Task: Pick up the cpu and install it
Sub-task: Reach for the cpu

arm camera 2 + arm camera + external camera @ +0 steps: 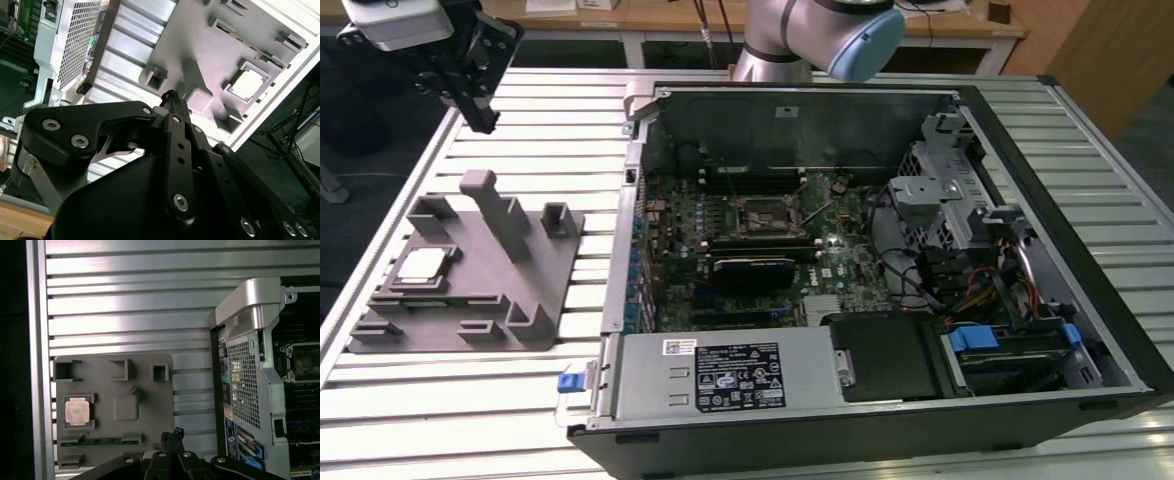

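claw (483,124): narrow, empty, in open air | cpu (424,265): in grey fixture (480,300) pocket (near table (440,400) edge), clear of claw

silver arm (767,45), blue joint cap (865,40), black fingers (176,135), silver screws (180,201)

An open computer case (790,124) lies on its side on a slatted metal table (454,400). To the case's side, at the exterior view's left, sits a grey fixture (520,290) with upright posts. The cpu (424,265) lies flat in a recess on the fixture's far side from the case. The gripper (482,122) hangs above the table beyond the fixture, well apart from the case. Inside the case, the motherboard (847,250) carries a silver socket frame (761,215).
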Motion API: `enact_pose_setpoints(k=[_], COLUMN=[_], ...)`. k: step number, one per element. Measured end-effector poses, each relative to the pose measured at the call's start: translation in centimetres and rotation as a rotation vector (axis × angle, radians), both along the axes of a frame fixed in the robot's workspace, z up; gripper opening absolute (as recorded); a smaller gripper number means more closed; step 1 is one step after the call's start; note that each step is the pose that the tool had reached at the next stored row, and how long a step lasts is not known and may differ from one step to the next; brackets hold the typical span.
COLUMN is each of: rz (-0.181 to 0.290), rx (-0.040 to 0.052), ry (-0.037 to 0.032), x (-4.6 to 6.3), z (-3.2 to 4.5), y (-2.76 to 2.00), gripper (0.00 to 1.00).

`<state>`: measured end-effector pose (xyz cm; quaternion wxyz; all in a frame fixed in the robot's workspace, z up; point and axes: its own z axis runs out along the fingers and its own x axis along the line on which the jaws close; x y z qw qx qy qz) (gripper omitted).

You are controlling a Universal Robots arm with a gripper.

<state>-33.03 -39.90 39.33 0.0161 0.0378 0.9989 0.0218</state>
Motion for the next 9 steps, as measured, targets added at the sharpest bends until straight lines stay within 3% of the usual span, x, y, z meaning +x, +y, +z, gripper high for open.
enact_pose_setpoints(k=[9], rz=[0.0], rx=[0.0], ry=[0.0], x=[-1.1], z=[0.01], y=[0.0], gripper=[0.11])
